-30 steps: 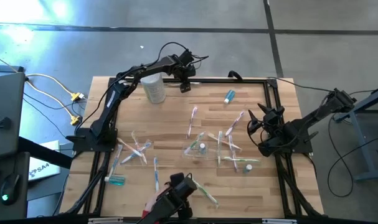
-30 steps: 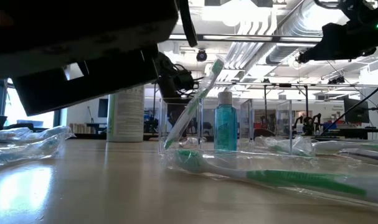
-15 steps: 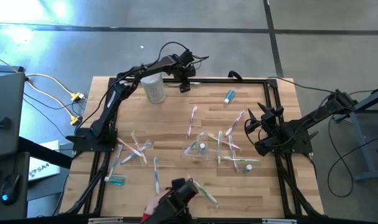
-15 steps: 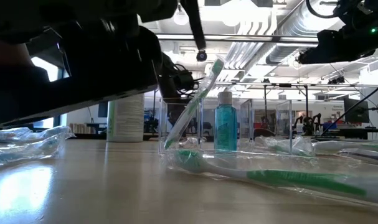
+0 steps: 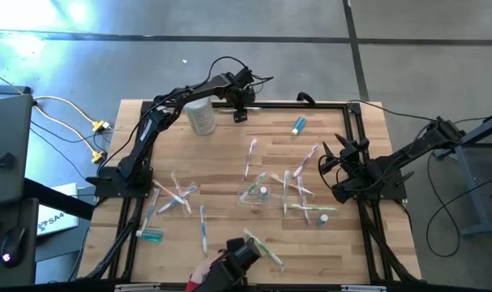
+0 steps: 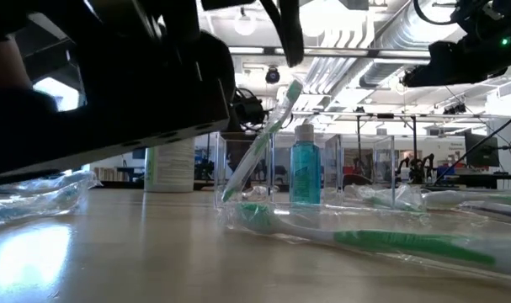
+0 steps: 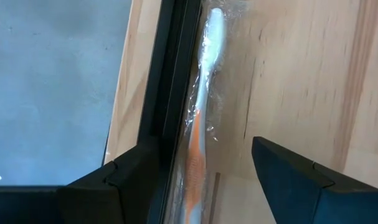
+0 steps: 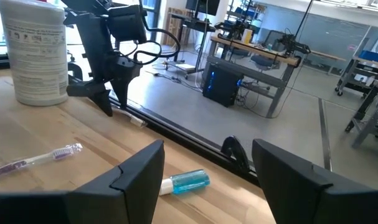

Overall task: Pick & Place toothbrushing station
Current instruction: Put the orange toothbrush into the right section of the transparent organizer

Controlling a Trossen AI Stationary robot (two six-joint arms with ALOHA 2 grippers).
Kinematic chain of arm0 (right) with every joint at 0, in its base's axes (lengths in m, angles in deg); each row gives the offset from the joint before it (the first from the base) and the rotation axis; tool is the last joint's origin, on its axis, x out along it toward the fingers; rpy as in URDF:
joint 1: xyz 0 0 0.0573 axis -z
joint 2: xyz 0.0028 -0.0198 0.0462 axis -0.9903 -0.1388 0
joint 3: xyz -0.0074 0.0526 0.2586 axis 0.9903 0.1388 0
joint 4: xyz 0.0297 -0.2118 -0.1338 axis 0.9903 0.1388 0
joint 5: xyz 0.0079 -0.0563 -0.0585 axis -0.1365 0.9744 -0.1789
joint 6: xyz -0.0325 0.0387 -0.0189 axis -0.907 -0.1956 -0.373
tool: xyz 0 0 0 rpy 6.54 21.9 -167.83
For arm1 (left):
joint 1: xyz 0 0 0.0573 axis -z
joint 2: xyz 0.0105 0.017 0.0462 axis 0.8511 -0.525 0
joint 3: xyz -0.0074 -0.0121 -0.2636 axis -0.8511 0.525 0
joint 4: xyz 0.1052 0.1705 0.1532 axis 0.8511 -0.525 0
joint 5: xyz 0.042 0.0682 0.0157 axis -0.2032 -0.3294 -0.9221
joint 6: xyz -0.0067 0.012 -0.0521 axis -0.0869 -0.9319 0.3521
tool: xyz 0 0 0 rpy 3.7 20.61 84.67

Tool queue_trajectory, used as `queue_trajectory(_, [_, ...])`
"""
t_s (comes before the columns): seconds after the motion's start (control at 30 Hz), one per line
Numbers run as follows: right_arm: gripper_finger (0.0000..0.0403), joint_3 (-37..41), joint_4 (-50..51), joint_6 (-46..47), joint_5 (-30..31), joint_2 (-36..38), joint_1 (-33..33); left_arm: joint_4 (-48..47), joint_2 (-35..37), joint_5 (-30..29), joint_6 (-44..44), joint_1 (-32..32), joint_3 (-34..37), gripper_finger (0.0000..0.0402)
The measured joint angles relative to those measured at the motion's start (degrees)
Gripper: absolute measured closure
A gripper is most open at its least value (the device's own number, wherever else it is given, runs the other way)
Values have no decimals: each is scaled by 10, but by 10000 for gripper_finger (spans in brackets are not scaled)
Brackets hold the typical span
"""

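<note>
A wrapped toothbrush [image 7: 201, 112] with an orange handle lies on the wood, along the black frame rail [image 7: 170, 81] at the table's far edge. My left gripper [image 7: 204, 144] hangs open just above it, pointing steeply down, one finger over the rail and one over the wood; it also shows at the far edge from above [image 5: 240, 113]. My right gripper [image 8: 207, 155] waits open at the table's right side [image 5: 331, 158]. A clear cup [image 6: 248, 168] mid-table holds a green toothbrush [image 6: 268, 126] leaning on its rim. More wrapped toothbrushes [image 5: 251, 158] lie scattered.
A tall white cylinder [image 5: 200, 115] stands just left of my left gripper. Teal tubes lie at the far right [image 5: 298, 125] and near left [image 5: 151, 235]. A person's hand with a dark object [image 5: 233, 264] is at the near edge and fills the low view's upper left [image 6: 103, 76].
The dark object in the person's hand at the near edge has shifted a little toward the table's right and now covers more of the low view. My left gripper has moved a little sideways; my right arm has kept still.
</note>
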Motion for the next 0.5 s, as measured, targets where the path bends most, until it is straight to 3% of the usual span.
queue_trajectory(0.5, [167,0,0,0,0,0,0,-21,-1,28,13,0,0,158])
